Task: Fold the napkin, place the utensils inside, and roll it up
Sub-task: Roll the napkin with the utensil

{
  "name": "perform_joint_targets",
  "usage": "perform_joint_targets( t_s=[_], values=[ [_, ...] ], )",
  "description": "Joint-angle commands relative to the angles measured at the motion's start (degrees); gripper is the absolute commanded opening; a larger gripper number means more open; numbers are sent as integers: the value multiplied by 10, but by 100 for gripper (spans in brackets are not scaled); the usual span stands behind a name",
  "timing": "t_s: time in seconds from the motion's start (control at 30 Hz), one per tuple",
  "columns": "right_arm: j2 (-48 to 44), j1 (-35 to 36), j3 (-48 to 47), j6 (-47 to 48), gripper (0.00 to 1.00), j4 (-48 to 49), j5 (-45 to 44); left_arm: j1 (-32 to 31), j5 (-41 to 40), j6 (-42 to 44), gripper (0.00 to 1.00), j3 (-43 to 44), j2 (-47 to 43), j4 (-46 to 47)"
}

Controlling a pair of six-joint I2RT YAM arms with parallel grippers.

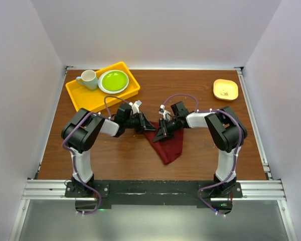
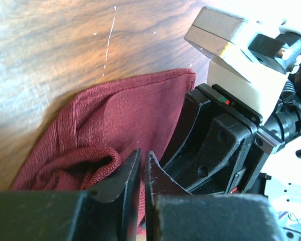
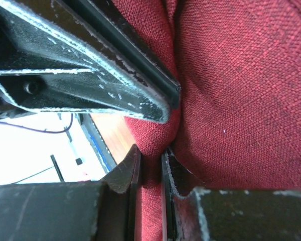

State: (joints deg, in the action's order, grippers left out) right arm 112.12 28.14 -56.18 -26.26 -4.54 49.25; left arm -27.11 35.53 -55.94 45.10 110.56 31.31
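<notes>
Finding: the napkin (image 1: 169, 144) lies bunched near the middle of the surface (image 1: 115, 155). It is widest at its far side and narrows to a point toward the near edge.

Both claws meet at that far side, almost touching each other, so neither arm is the nearer. The cloth hangs from them toward the near edge.

Right claw (image 3: 149, 158): pinched on a raised fold of the napkin, with red weave filling the gap between its fingers.

Left claw (image 2: 142, 168): fingers pressed nearly together at the cloth's far-left corner. Whether cloth sits between them cannot be confirmed.

Judgement: any fold depends on drawing this far edge out. The closeness of the two claws is the main obstruction.

No fork is visible in any view.

Surroundings, all well apart from the napkin:
- Far-left corner: a yellow tray (image 1: 80, 98) holding a cup (image 1: 88, 79) and a green plate (image 1: 114, 81).
- Far-right corner: a small yellow dish (image 1: 225, 89).
</notes>
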Motion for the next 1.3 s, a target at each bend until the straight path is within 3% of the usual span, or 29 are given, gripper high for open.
perform_joint_targets(
  t_s=[0.0,0.2,0.5,0.67,0.93,1.27],
  values=[
    [-14,14,-10,56,13,-147,-182,13,-23,33,11,-8,47,8],
    [-73,67,-90,83,43,-290,-314,16,-24,58,7,-19,68,-12],
    [-112,179,-156,47,65,-362,-492,20,-24,68,6,-21,64,-44],
    [-88,253,-204,30,69,-383,-604,23,-20,68,6,-19,62,-56],
    [-6,307,-272,28,69,-413,-738,27,-14,60,5,-25,58,-60],
    [38,324,-275,36,69,-420,-807,29,-13,57,5,-35,55,-56]
  ],
)
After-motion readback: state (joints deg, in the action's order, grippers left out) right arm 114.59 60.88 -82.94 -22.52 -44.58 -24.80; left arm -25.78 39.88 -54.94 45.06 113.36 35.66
